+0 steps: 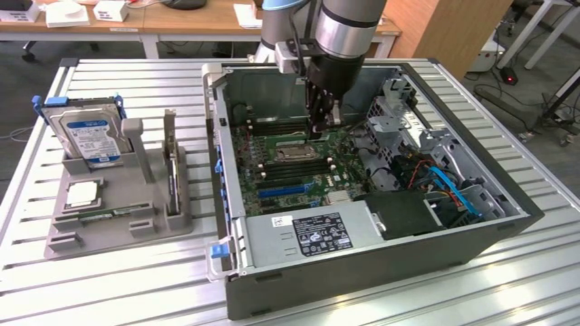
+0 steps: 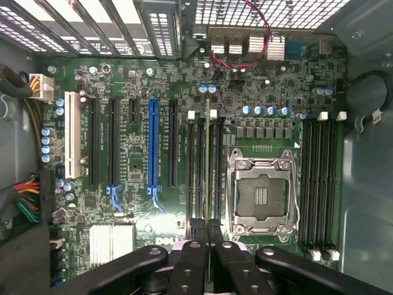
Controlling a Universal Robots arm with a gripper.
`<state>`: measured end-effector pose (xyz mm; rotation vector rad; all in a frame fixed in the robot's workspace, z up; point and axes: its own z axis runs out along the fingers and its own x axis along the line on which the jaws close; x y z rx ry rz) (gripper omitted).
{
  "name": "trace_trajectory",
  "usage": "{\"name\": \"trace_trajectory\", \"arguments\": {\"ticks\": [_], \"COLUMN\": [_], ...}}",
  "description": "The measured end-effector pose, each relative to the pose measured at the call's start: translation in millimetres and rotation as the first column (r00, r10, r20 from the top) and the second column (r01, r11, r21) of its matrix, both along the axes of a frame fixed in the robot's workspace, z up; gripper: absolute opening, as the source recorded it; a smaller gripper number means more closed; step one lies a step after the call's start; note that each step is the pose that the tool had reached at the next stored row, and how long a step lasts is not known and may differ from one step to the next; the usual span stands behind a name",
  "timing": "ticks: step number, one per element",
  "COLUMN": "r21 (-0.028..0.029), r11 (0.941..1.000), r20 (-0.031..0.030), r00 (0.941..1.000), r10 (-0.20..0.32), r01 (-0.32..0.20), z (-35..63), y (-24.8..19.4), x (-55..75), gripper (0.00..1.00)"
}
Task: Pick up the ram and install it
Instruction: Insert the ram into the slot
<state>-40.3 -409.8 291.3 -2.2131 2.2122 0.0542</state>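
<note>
the ram (image 2: pixel 209 172), seen edge-on in the wrist view, ran as a thin pale-green line along one of the memory slots (image 2: pixel 195 166) beside the empty cpu socket (image 2: pixel 261 193). the claw (image 2: pixel 207 232) pinched it near its middle, the black fingers (image 2: pixel 198 228) closed almost together on the stick. whether the stick had touched down in the slot could not be told. white lettering on the motherboard (image 2: pixel 132 157) close to the claw appeared to read dell; the board's other print was too fine to read.

in the exterior view the arm (image 1: pixel 349 27) reached straight down into the open computer case (image 1: pixel 507 227), which lay on its side on the slatted table (image 1: pixel 109 292). the claw hung low over the slots. on the exterior view's left a grey holder (image 1: pixel 122 224) carried a hard drive (image 1: pixel 89 136) with a blue label. its writing was illegible, as was the sticker (image 1: pixel 308 234) on the power supply (image 1: pixel 263 255).

the step in hand looked to be the install, with the pickup done and the stick at its slot. seating it would call for the edge square in the slot, the notch matched, the white end latches (image 2: pixel 213 114) open, and even downward pressure.
</note>
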Motion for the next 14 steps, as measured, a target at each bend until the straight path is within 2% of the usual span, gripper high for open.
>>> {"name": "trace_trajectory", "arguments": {"ticks": [14], "r21": [0.0001], "r11": [1.0000], "r20": [0.0002], "r00": [1.0000], "r10": [0.000], "r01": [0.000], "z": [-16.3], "y": [0.0], "x": [0.0], "gripper": [0.11]}}
